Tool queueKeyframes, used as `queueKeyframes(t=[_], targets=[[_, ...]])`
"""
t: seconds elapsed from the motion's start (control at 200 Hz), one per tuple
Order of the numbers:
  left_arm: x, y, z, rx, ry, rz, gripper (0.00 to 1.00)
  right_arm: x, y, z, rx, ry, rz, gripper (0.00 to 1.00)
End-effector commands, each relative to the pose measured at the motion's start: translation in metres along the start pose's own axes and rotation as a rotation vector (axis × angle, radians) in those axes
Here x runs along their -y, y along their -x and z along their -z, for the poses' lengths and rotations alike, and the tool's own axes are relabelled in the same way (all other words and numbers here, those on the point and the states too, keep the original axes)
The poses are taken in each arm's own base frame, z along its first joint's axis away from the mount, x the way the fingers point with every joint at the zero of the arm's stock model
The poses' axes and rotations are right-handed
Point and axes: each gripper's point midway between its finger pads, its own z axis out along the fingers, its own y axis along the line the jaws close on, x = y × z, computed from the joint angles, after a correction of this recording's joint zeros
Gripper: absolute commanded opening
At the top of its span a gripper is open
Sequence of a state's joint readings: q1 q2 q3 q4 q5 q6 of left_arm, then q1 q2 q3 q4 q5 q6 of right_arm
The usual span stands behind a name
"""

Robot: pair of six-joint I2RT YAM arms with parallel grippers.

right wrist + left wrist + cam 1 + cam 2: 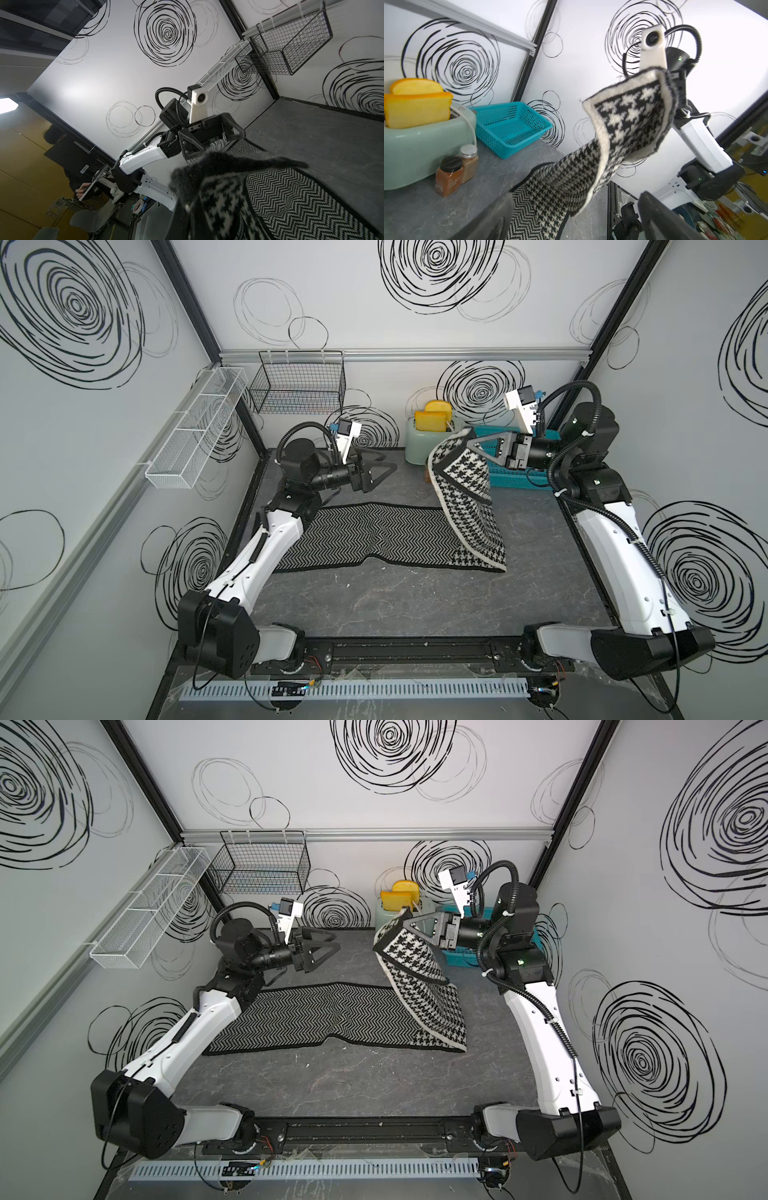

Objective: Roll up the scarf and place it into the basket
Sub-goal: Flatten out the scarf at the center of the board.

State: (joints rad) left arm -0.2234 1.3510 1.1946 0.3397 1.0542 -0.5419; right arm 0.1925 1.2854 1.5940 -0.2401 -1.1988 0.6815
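Scarf (pixel 365 539): herringbone face flat across the mid worktop (pixel 415 605). Right end lifted, showing houndstooth with cream-and-black edging. Right tool (pixel 469 443) clamped on the raised end, near the teal basket (pixel 515 483) at back right. Left tool (pixel 384 466) spread apart, holding nothing. Open room along the worktop's front. Spice jar (pixel 449 175) label too blurred to read.
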Motion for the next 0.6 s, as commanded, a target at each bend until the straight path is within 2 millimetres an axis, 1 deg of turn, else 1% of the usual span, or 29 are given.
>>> queueKeyframes(t=[0.0,0.11,0.15,0.17,0.215,0.28,0.35,0.395,0.47,0.595], targets=[[0.031,0.019,0.008,-0.011,-0.123,-0.150,0.98,-0.011,-0.024,0.002,-0.046,0.010,0.006,0.00],[0.056,0.021,0.001,-0.062,-0.228,-0.174,0.98,-0.021,-0.047,-0.008,-0.103,0.068,-0.004,0.00],[0.060,0.021,-0.001,-0.072,-0.241,-0.183,0.98,-0.025,-0.055,-0.011,-0.122,0.086,-0.005,0.00],[0.066,0.017,0.000,-0.095,-0.273,-0.186,0.98,-0.028,-0.058,-0.012,-0.129,0.093,-0.006,0.00],[0.070,0.015,-0.001,-0.107,-0.287,-0.186,0.98,-0.031,-0.066,-0.014,-0.144,0.108,-0.011,0.00],[0.082,0.011,-0.004,-0.125,-0.329,-0.189,1.00,-0.038,-0.079,-0.018,-0.176,0.138,-0.017,0.00],[0.096,0.008,-0.007,-0.150,-0.374,-0.195,0.97,-0.043,-0.091,-0.021,-0.207,0.165,-0.030,0.00],[0.104,0.007,-0.009,-0.164,-0.393,-0.216,0.97,-0.047,-0.096,-0.022,-0.219,0.183,-0.033,0.00],[0.112,0.004,-0.010,-0.181,-0.405,-0.225,0.99,-0.056,-0.100,-0.025,-0.233,0.227,-0.037,0.00],[0.121,-0.004,-0.014,-0.195,-0.438,-0.223,0.99,-0.073,-0.111,-0.033,-0.285,0.297,-0.040,0.00]])
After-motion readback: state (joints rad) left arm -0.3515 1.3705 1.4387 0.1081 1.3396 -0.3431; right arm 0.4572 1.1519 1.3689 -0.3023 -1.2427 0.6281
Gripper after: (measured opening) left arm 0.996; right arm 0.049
